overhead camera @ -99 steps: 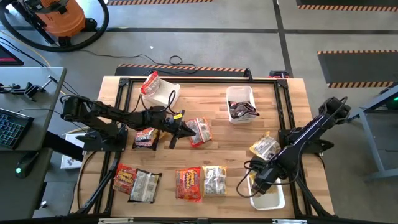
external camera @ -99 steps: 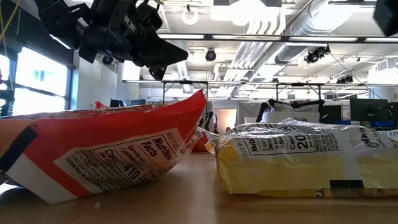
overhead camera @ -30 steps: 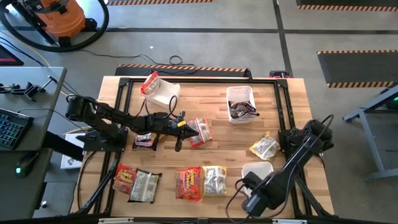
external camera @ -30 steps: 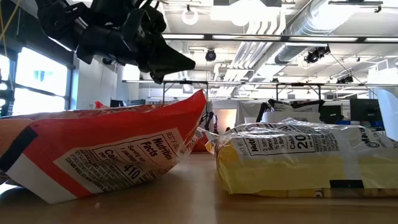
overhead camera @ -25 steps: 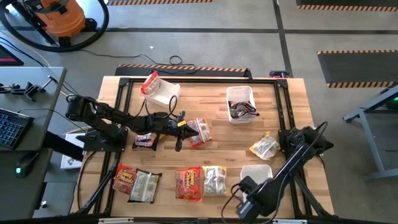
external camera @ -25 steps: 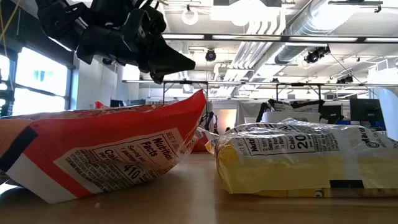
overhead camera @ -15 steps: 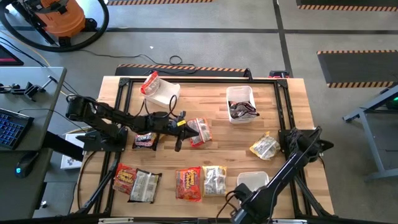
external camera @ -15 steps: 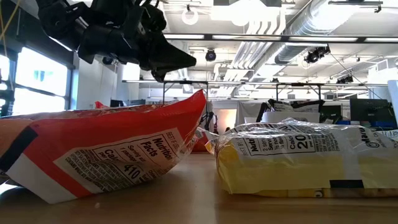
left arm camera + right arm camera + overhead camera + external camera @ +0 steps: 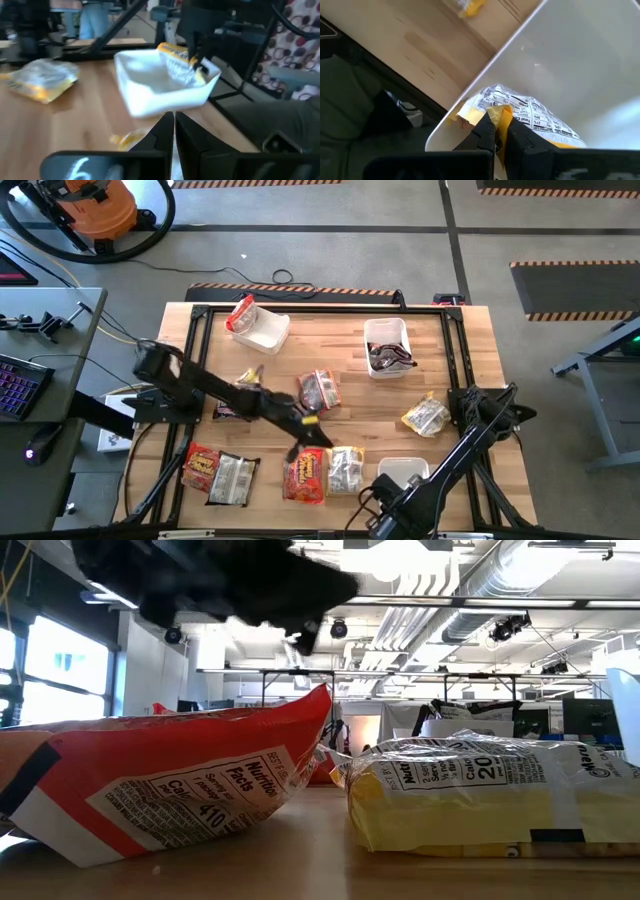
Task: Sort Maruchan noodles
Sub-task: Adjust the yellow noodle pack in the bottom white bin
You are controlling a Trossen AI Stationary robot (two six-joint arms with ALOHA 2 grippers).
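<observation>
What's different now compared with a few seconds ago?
The left hand, closed and empty, swung from the table's middle toward the red front-row packet. The right hand pulled back to the front edge, pinching a yellow packet in the white bin. Other packets stayed put.

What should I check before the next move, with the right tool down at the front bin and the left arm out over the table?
1. Right tool grip on the yellow packet: ok, shut on its edge.
2. Yellow packet inside the white bin: ok, it sits within the walls.
3. Left tool ready to pick: not ok, shut and empty.
4. Left tool lined up on the red packet: cannot tell; it is close by in the high view.
5. Arms apart: ok, bare table shows between them in the high view.
</observation>
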